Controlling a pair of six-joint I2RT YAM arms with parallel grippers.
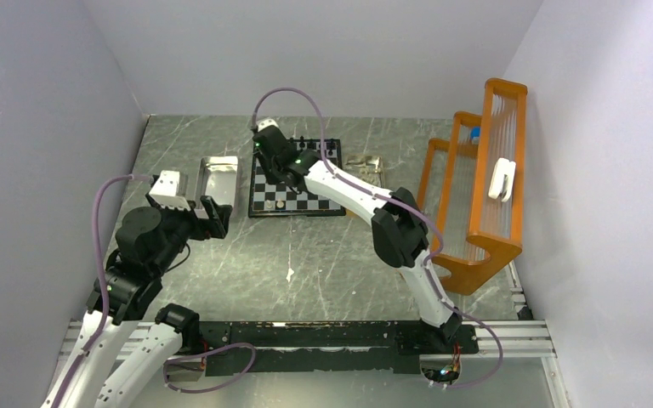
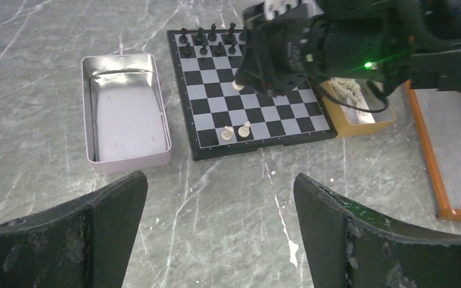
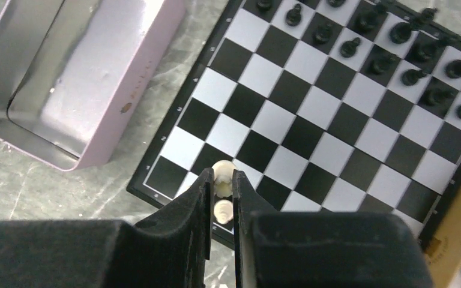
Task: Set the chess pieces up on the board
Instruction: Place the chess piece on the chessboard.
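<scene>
the chess piece [image 3: 222, 172] pinched in the right claw [image 3: 222, 180] may topple if dropped tilted onto the board [image 3: 301, 137]; left claw [image 2: 219, 180] gapes empty.

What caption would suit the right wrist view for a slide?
Right gripper, shut on a cream chess piece, over the board; black pieces stand on its far rows.

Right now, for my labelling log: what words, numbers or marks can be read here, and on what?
None reads clearly.
Tin: faint pressed word on its side wall, too blurred to read.
Board: tiny marks along the frame, too small to read.
Tan tray: small dark stamp, unreadable.
</scene>
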